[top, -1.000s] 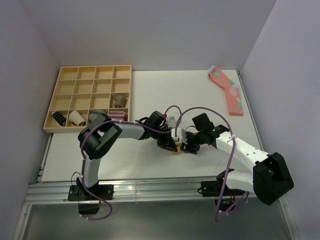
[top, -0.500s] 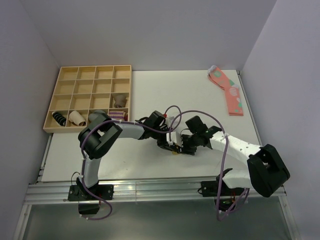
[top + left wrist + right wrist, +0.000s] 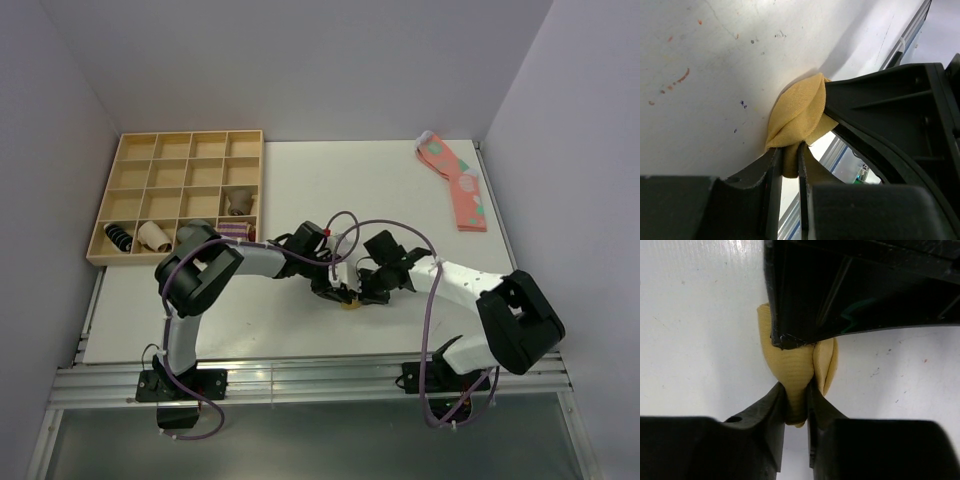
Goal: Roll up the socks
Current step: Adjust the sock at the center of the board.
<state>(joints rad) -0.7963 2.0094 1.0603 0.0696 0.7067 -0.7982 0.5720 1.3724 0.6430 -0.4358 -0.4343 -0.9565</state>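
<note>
The mustard-yellow socks (image 3: pixel 350 302) are a small bunched bundle on the white table, near its front middle, mostly hidden between both grippers in the top view. My left gripper (image 3: pixel 343 292) is shut on a fold of the socks (image 3: pixel 799 112); the fabric is pinched between its two fingers (image 3: pixel 774 175). My right gripper (image 3: pixel 364 295) faces it from the right and is shut on another fold of the same socks (image 3: pixel 792 365). The two grippers nearly touch over the bundle.
A wooden compartment tray (image 3: pixel 180 195) stands at the back left with several rolled socks in its front cells. Pink spotted socks (image 3: pixel 455 182) lie flat at the back right. The table's front rail (image 3: pixel 300 378) is close in front of the grippers.
My right arm has swung left and closed in on the bundle, its elbow folding nearer. My left gripper has barely moved. The socks stay pinched between both.
</note>
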